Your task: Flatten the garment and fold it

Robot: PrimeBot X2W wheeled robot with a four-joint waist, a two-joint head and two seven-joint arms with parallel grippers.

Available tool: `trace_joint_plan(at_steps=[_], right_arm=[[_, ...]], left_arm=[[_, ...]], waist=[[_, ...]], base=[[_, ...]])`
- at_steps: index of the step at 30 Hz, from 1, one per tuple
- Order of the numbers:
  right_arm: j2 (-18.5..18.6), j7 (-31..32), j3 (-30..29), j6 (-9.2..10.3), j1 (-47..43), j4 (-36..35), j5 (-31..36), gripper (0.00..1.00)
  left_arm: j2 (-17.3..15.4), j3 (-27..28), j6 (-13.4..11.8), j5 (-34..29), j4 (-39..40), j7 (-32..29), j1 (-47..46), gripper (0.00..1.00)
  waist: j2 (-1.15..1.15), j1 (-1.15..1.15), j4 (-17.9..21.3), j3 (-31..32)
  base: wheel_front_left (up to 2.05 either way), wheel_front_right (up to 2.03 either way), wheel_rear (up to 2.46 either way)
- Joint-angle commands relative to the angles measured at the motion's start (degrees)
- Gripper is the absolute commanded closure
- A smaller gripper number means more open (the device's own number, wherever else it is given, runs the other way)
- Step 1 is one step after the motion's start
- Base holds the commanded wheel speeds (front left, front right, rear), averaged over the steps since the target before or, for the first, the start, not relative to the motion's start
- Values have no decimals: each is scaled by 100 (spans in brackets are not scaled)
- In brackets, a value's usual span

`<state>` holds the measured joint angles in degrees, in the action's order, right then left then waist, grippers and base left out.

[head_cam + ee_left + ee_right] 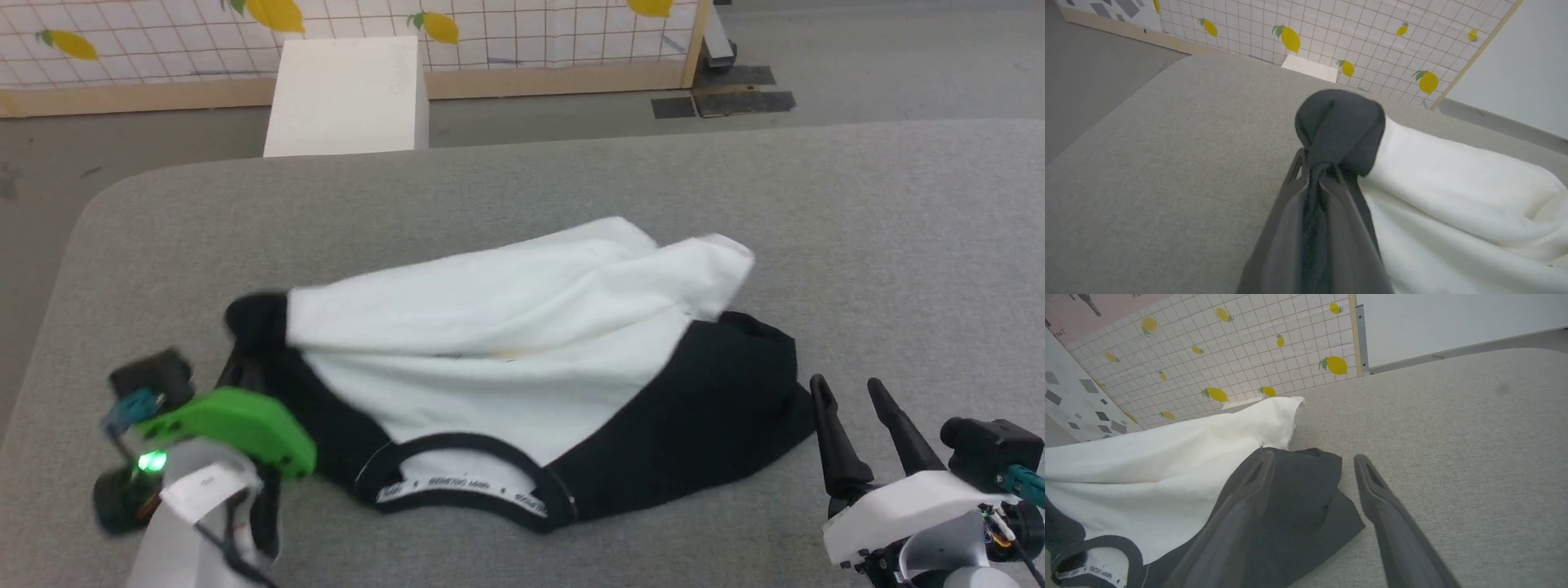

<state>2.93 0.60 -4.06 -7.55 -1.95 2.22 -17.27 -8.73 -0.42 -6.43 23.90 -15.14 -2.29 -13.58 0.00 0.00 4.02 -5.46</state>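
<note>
The garment (506, 343), a white T-shirt with black sleeves and a black-trimmed collar (478, 482), lies rumpled on the grey table, collar toward me and its white body bunched over itself. My left gripper (1323, 167) is shut on the black left sleeve (1341, 122), whose end bulges beyond the fingertips; in the head view this sleeve end (253, 314) sits at the shirt's left. My right gripper (845, 392) is open just right of the black right sleeve (718, 408). In the right wrist view its left finger overlaps that sleeve (1306, 498), with the sleeve's end showing between the fingers (1380, 486), beyond them.
The grey padded table (898, 245) has free room right of and behind the shirt. Its rounded left corner is near the left arm. A white box (347, 94) stands on the floor beyond the table, before a lemon-patterned wall (163, 33).
</note>
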Motion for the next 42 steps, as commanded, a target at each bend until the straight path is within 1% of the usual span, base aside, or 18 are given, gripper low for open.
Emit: trace_joint_plan(at_steps=[1, 3, 5, 6, 7, 10, 14, 17, 19, 22, 28, 30, 32, 33, 34, 35, 37, 42], right_arm=[[-5, 61, -20, 6, 36, 31, -6, 0], [-5, 145, -92, 6, 22, 77, -9, 0], [-5, 246, -192, 6, 18, 122, 19, 0], [-5, 288, -235, 6, 23, 137, 39, 0], [-5, 347, -289, 6, 36, 161, 61, 0], [-5, 485, -414, 6, 141, 214, 160, 0], [-5, 836, -460, 6, 427, 376, 341, 0], [-5, 1240, -498, 6, 766, 701, 504, 0], [-5, 1557, -542, 6, 1006, 970, 584, 0], [-5, 1943, -603, 6, 1404, 1331, 737, 0], [-5, 2602, -733, 6, 2033, 1925, 1047, 0], [-5, 2929, -670, 6, 2162, 2129, 1159, 0], [-5, 3394, -513, 6, 2225, 2344, 1033, 0], [-5, 3553, -467, 6, 2235, 2382, 1018, 43], [-5, 3684, -440, 6, 2241, 2379, 1040, 69], [-5, 3726, -446, 6, 2244, 2345, 1041, 100], [-5, 3612, -561, 6, 2256, 2183, 1055, 100], [-5, 2621, -1280, 6, 2281, 1366, 1345, 100]], left_arm=[[-80, 134, -167, 40, -31, -32, 280, 100], [-95, 284, -357, 112, -106, -202, 554, 100], [-82, 365, -455, 199, -157, -368, 782, 100], [-63, 372, -445, 247, -162, -421, 858, 87], [-44, 352, -403, 289, -155, -465, 938, 0], [81, 339, -230, 467, -44, -366, 1046, 0], [201, 308, 118, 517, 189, 435, 1021, 0], [262, 181, 347, 388, 281, 1127, 961, 0], [291, 119, 441, 315, 261, 1414, 904, 0], [336, 45, 523, 193, 228, 1614, 790, 0], [411, -18, 655, 79, 91, 1711, 561, 0], [434, -39, 677, 40, 83, 1719, 509, 0], [456, -66, 694, -19, 118, 1724, 483, 0], [465, -65, 698, -35, 142, 1725, 481, 0], [474, -59, 704, -67, 180, 1726, 483, 0], [482, -47, 710, -87, 210, 1726, 488, 0], [499, -19, 718, -117, 256, 1727, 510, 0], [532, 35, 739, -181, 323, 1728, 589, 0]], waist=[[0, 0, -62, 22], [0, 0, -98, 12], [0, 0, -137, -11], [0, 0, -153, -27], [0, 0, -175, -47], [0, 0, -250, -106], [0, 0, -363, -210], [0, 0, -457, -299], [0, 0, -520, -357], [0, 0, -623, -455], [0, 0, -793, -655], [0, 0, -834, -713], [0, 0, -869, -740], [0, 0, -876, -745], [0, 0, -880, -748], [0, 0, -879, -746], [0, 0, -865, -716], [0, 0, -770, -546]], base=[[0, 0, 0], [0, 0, 0], [0, 0, 0], [0, 0, 0], [0, 0, 0], [0, 0, 0], [0, 0, 0], [0, 0, 0], [0, 0, 0], [0, 0, 0], [0, 0, 0], [0, 0, 0], [0, 0, 0], [0, 0, 0], [0, 0, 0], [0, 0, 0], [0, 0, 0], [0, 0, 0]])
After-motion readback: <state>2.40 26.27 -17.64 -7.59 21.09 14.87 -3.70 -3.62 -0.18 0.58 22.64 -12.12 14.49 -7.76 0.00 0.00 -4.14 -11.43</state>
